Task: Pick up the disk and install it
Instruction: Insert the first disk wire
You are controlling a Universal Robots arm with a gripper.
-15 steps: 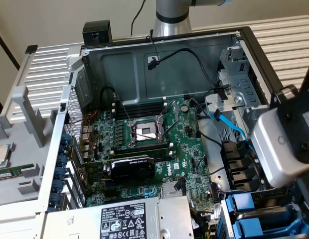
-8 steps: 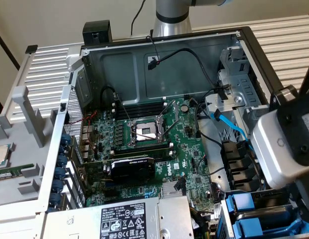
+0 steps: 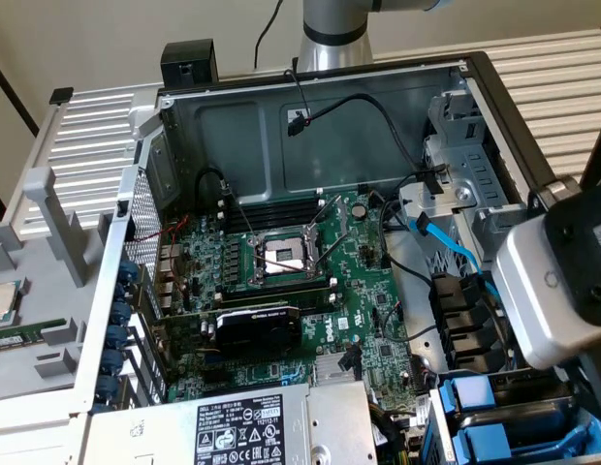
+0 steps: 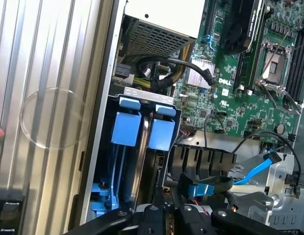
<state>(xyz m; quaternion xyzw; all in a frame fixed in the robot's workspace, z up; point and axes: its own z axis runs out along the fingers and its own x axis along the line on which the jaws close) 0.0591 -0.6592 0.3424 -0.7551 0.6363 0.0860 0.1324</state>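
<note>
Gripper: black jointed metal assembly, cut off by the wrist view's edge, directly over the drive bay. Open or closed: cannot tell. Contact with any part: cannot tell.

Nearest item: the disk, a flat drive in a bright blue plastic carrier frame, standing on edge inside the grey sheet-metal drive bay at the case corner, in line with the gripper. Visible edge-on only: blue end tab plain, dark narrow side running from that tab toward the gripper, broad silver face and white label turned out of sight, near end hidden behind the gripper. Seating depth hard to make out.

Just beside the disk, toward the ribbed silver tabletop beside the case: second blue-framed drive, likewise upright. Faint clear ring over that tabletop, nature unclear.

On the disk's other side: row of black plastic cable guides, then a light blue flat data cable, far end lost among grey brackets.

Further out: green motherboard with silver processor socket, black graphics card, and large grey power-supply box with black-and-white label, cut off by the exterior view's lower edge. At the exterior view's right: pale grey wrist housing, covering part of the bay.
</note>
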